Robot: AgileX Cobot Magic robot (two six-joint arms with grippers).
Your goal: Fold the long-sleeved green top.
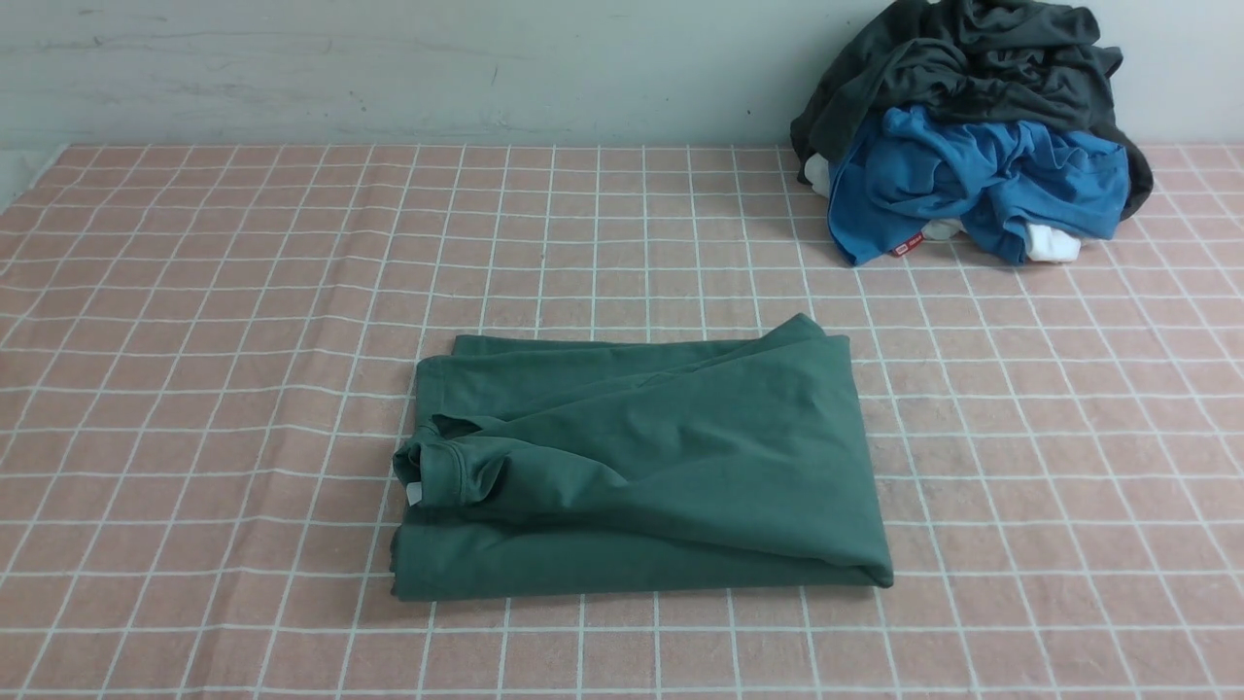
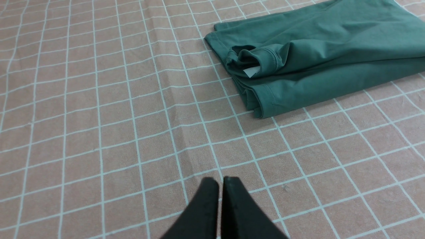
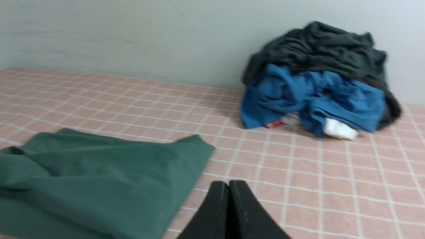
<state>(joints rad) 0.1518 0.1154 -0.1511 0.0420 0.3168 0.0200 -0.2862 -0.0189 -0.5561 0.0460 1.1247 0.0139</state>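
Note:
The green long-sleeved top lies folded into a rough rectangle in the middle of the checked cloth, its ribbed collar and a white label at its left end. The left wrist view shows the same top well beyond my left gripper, which is shut on nothing and hangs over bare cloth. My right gripper is also shut and empty, held high and well away from the top. Neither arm appears in the front view.
A heap of clothes sits at the back right against the wall: a dark grey garment on top of a bright blue one, with white fabric poking out. The pink checked cloth covers the table.

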